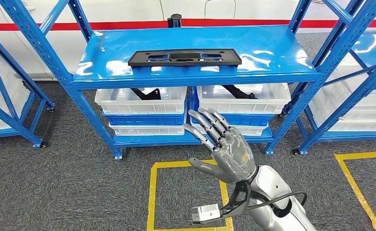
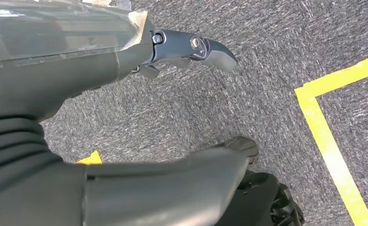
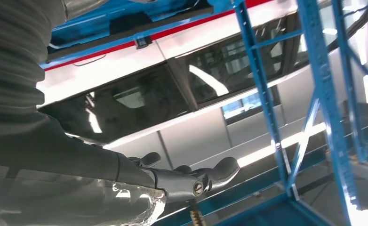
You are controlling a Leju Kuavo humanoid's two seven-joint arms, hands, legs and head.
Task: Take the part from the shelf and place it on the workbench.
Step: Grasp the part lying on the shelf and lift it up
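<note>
Flat black plastic part (image 1: 184,57) lying on the blue steel shelf (image 1: 104,53) top, near its front edge. Right hand (image 1: 223,146) raised below that edge, fingers spread, empty. Left hand (image 2: 191,49) hanging, grip unclear. Risk: knuckles striking the edge, nudging the part backward.

Part (image 1: 184,57): flat black rectangular panel, elongated, cut-outs and small holes along its length, slightly raised centre section. Lies flat on blue shelf (image 1: 104,53) top tier, long side parallel to front edge, centred, near front edge. Untouched.
</note>
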